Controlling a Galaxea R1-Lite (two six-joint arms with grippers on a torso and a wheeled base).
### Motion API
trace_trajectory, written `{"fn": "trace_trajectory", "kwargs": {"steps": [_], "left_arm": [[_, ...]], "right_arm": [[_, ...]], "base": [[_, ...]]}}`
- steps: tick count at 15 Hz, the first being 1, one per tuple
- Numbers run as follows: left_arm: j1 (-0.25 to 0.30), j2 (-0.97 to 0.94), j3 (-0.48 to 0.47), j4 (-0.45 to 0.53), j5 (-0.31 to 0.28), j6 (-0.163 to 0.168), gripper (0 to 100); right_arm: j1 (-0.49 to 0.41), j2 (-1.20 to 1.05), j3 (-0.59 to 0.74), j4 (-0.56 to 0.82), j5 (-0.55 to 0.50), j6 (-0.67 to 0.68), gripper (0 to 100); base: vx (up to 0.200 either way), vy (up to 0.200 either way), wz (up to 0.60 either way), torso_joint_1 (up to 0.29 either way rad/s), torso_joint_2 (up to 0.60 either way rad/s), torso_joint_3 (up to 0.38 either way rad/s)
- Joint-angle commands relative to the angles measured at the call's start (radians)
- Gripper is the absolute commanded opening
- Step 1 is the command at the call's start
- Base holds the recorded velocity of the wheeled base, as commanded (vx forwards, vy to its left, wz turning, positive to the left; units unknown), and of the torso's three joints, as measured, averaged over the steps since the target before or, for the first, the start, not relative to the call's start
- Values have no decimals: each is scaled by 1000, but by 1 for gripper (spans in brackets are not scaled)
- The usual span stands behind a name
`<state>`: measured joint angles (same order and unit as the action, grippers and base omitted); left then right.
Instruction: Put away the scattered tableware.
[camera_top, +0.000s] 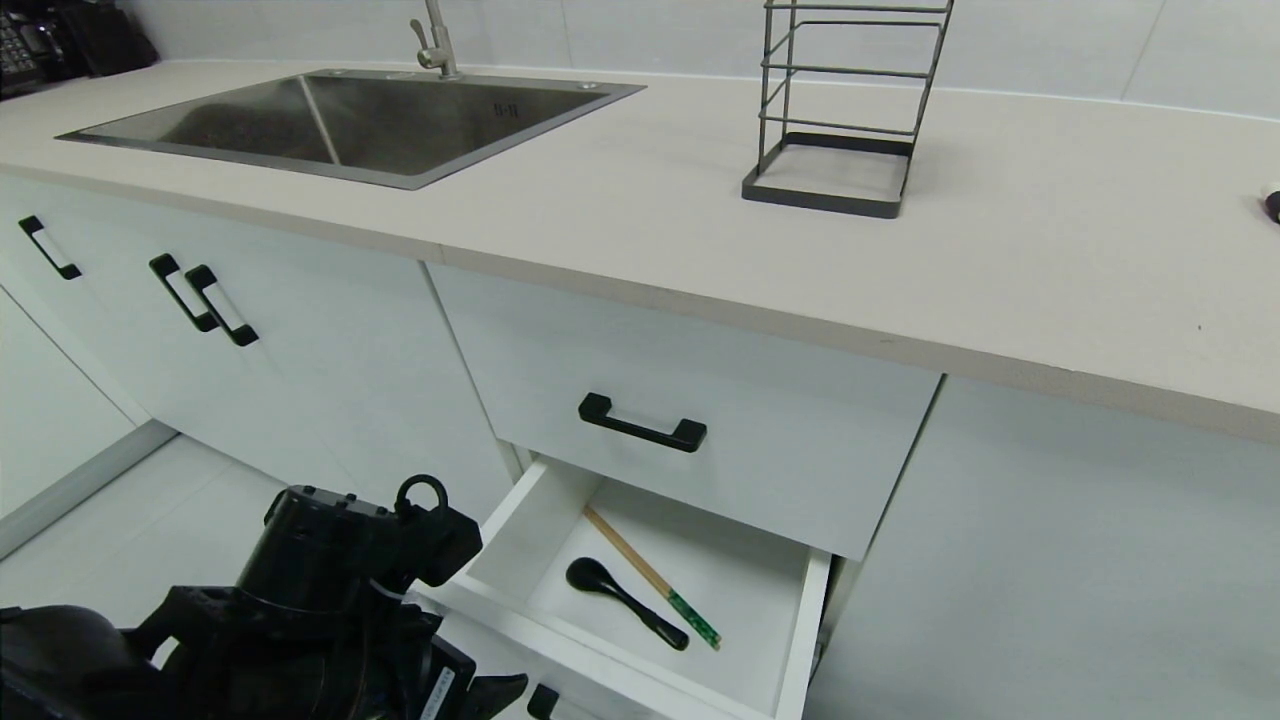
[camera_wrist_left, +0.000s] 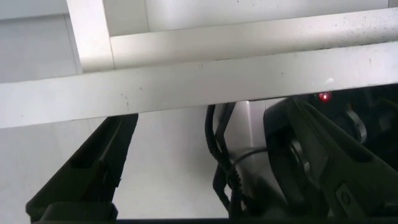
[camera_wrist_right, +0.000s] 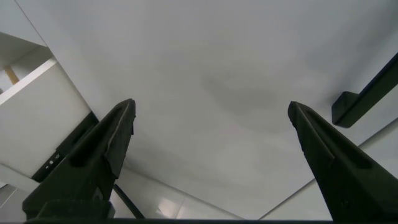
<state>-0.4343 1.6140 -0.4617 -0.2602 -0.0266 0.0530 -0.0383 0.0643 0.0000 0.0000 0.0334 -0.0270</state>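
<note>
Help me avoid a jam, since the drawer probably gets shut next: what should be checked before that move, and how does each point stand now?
1. Drawer pulled open, floor in sight: ok.
2. Black spoon flat on the drawer floor, inside the walls: ok.
3. Chopsticks flat beside the spoon, not over the front rim: ok.
4. Left gripper close to the drawer's rim, jaws open, holding nothing: ok.
5. Right gripper jaws open, holding nothing: ok.
6. No tableware left on the countertop: cannot tell; a dark thing is cut off at its right edge.
</note>
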Motion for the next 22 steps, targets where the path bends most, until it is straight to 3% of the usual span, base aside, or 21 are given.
{"fn": "trace_trajectory", "kwargs": {"steps": [1, 17, 22], "left_arm": [[0, 30, 0, -27, -1, 2, 100], [-18, 225, -31, -424, -3, 7, 100], [-17, 254, -72, -461, -9, 5, 100]], "right_arm": [[0, 3, 0, 0, 0, -1, 100], [0, 3, 0, 0, 0, -1, 100], [0, 3, 0, 0, 0, -1, 100]], "base": [[0, 0, 0, 0, 0, 0], [0, 0, 0, 0, 0, 0], [0, 0, 0, 0, 0, 0]]}}
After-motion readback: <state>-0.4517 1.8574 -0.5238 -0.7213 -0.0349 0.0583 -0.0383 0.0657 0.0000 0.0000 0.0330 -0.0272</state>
